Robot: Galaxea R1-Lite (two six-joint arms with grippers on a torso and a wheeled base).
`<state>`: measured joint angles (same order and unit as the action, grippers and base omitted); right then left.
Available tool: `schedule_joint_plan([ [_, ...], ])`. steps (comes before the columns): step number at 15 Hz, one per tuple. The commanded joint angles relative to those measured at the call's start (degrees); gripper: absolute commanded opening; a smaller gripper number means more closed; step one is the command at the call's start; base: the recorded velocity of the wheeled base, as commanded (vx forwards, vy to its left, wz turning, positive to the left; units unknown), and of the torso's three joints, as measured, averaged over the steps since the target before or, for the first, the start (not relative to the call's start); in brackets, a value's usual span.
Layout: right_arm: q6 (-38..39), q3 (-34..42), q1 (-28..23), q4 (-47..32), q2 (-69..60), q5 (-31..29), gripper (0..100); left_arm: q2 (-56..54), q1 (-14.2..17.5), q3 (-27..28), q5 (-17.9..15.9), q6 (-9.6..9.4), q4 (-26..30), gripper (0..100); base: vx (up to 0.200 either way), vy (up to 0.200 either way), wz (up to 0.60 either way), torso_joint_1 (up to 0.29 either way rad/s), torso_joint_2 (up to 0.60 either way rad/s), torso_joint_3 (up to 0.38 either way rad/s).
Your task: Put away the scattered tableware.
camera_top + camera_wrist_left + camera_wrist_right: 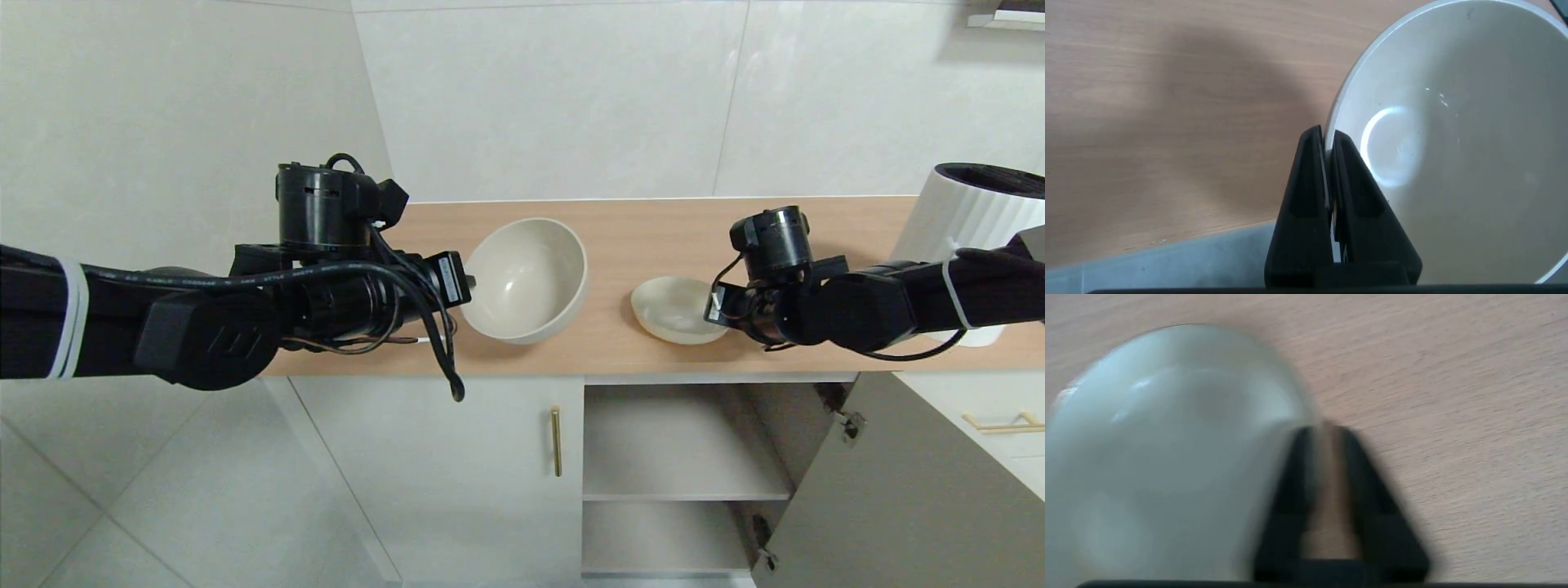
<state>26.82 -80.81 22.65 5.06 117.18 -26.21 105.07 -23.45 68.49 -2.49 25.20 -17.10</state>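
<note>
Large cream-white round ceramic bowl (pixel 526 278) on the light wooden worktop (pixel 645 237), toward its left part. Tipped off level, with mouth turned up and toward the left claw (pixel 1328 140) and base toward the right. Round, so no long axis to speak of. Left claw clamped on the bowl's rim on the side facing the left arm: one black finger inside the wall, the other outside, rim pinched between.

Smaller pale cream shallow dish (pixel 671 309) to the right of the bowl and apart from it, near the worktop's front edge. Mouth up, roughly level. Right claw (pixel 718 307) right at the dish's right edge. Seen from the right wrist, two black fingers (pixel 1297 457) parted by a narrow gap with bare wood between; one finger overlapping the dish's rim, the other over the worktop beside it. Blurred there, so contact with the rim impossible to tell.

White ribbed cylindrical container (pixel 971 229) with a dark mouth, upright at the worktop's right end. Below the worktop, a white cupboard (pixel 457 465). Left door closed, with a slim brass handle (pixel 556 441). Right door swung open, two white shelves (pixel 682 490) inside.
</note>
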Motion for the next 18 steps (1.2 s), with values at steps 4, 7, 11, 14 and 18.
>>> schedule_joint_plan([
  [4, 0.1, 0.1, 0.1, 0.0, -1.0, 0.0, 0, 0.0, 0.0, 0.0, -0.1, 0.73, 0.0, 0, 0.0, 0.0, 0.0, 0.0, 0.0, 0.0],
  [7, 0.5, 1.3, 0.1, -0.5, -3.7, 0.4, 0, -0.4, 0.0, -0.6, 0.0, 0.73, 0.0, 0, 0.0, 0.0, 0.0, 0.0, 0.0, 0.0],
  [11, 0.8, 12.9, 0.1, -0.6, -20.2, 13.6, 0, -7.5, 0.0, -8.5, -0.3, 0.47, -0.1, 0, 0.0, 0.0, 0.0, 0.0, 0.0, 0.0],
  [14, 0.3, 17.5, 0.0, -4.0, -25.9, 14.4, 0, -12.0, 0.0, -12.3, -0.3, 0.38, 0.1, 0, 0.0, 0.0, 0.0, 0.0, 0.0, 0.0],
  [18, 0.1, 22.3, -0.2, -5.9, -30.4, 19.4, 0, -16.7, 0.0, -17.9, -2.3, 0.38, 0.1, 0, 0.0, 0.0, 0.0, 0.0, 0.0, 0.0],
])
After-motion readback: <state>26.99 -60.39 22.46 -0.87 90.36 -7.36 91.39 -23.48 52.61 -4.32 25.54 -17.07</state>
